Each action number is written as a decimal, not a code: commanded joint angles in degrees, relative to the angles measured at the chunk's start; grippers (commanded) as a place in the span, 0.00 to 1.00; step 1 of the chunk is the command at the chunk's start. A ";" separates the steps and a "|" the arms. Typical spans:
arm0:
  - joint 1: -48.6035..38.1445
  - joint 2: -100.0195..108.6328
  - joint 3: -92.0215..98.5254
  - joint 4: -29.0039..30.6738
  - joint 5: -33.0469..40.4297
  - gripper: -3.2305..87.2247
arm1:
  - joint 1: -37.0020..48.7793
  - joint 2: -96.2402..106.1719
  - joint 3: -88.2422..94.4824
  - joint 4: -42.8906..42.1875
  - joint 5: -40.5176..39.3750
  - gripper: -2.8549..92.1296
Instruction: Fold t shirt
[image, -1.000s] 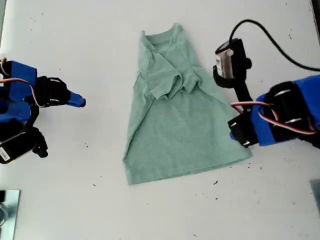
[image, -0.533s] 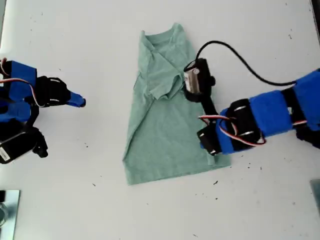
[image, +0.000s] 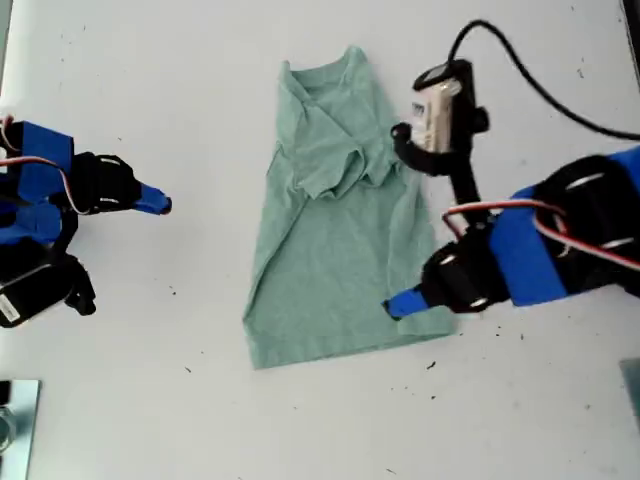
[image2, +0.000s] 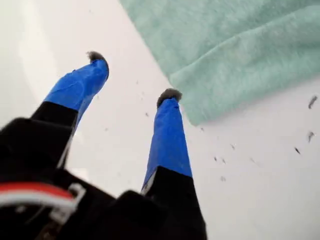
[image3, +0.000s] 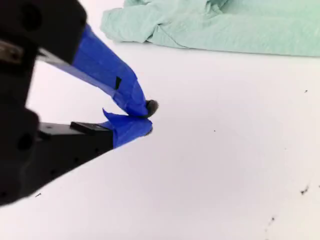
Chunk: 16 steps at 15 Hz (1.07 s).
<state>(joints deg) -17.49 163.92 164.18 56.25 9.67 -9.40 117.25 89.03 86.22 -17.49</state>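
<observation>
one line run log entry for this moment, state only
t shirt: flat, sleeves folded in | my first hand: open, empty, at hem corner | my second hand: shut, empty, clear of cloth

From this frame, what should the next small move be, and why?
Probably ease my first gripper forward onto the t shirt hem corner and close. Its jaws stand open just short of the corner, on bare table, holding nothing; my second gripper sits shut, away from the cloth.

T shirt (image: 335, 230) lying mid-table (image: 150, 90), collar toward the exterior view's top. My first gripper (image: 400, 303) sitting at its hem corner on the exterior view's right; my second gripper (image: 160, 203) resting well apart on the exterior view's left.
</observation>
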 joint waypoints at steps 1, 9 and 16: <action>0.44 1.41 -0.18 -0.53 -0.53 0.03 | 7.29 20.13 16.17 3.43 -5.10 0.15; 6.42 -3.78 -10.20 2.64 -6.42 0.03 | 19.16 58.97 66.09 -5.36 -12.22 0.03; 22.59 -68.29 -95.71 34.45 -8.61 0.37 | 20.21 61.70 66.45 -5.10 -12.30 0.03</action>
<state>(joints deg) 3.87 99.32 79.63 89.47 0.44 10.20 178.33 156.53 81.74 -29.44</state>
